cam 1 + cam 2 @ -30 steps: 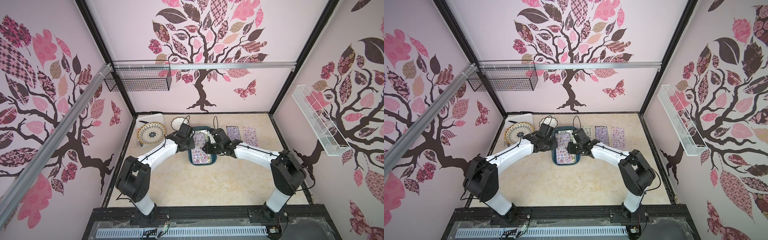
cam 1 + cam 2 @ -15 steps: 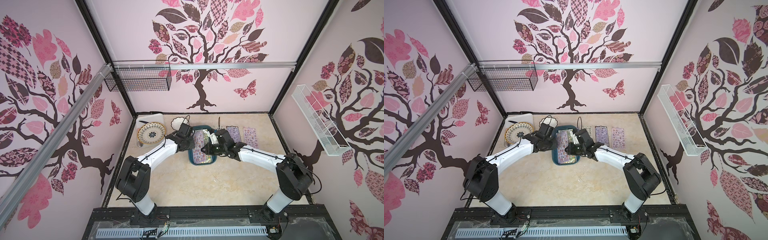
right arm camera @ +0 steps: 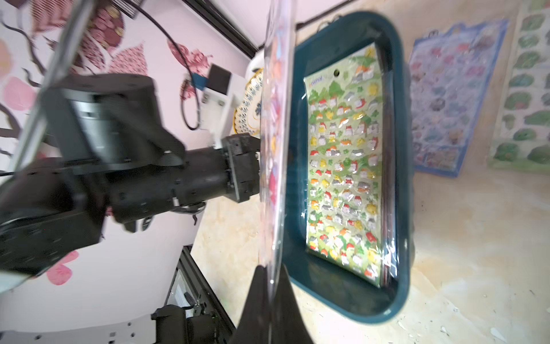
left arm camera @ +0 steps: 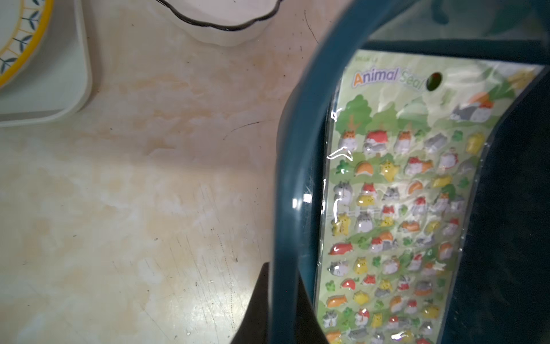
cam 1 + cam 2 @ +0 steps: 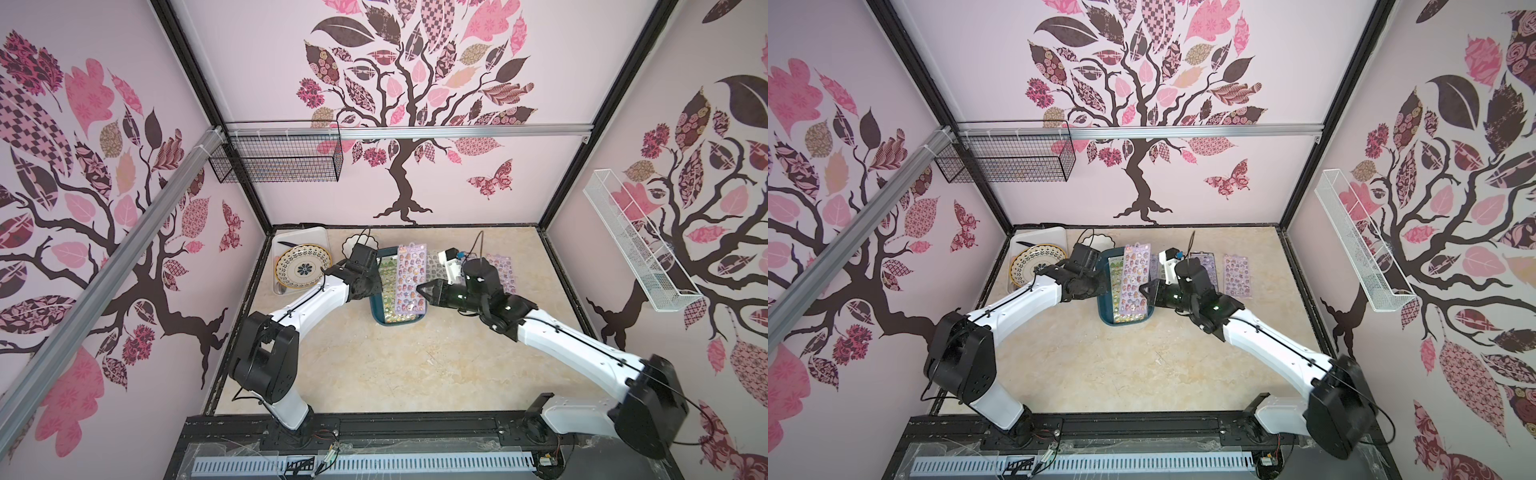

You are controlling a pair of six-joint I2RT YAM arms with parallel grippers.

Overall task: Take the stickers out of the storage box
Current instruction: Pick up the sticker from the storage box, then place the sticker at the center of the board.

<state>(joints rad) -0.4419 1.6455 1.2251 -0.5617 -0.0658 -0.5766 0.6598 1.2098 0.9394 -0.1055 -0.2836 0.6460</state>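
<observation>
We see a dark teal rectangular plastic storage box (image 4: 290, 178), smooth and shiny. The green sticker sheet (image 4: 395, 208) inside and the purple sticker sheet (image 5: 409, 278) are glossy film. The beige marbled tabletop (image 4: 119, 208) looks scratched.

A beige marbled tabletop (image 5: 399, 374), scuffed and scratched in places, fills the floor of the booth. A white rectangular tray (image 5: 320, 237) sits in its far left corner. Just right of the tray, by the far edge, stands a white scalloped bowl (image 5: 1096, 240), partly hidden. The dark teal storage box (image 5: 376, 313) rests at far centre. Right of the box, sticker sheets (image 5: 1237, 276) lie flat in a row.
</observation>
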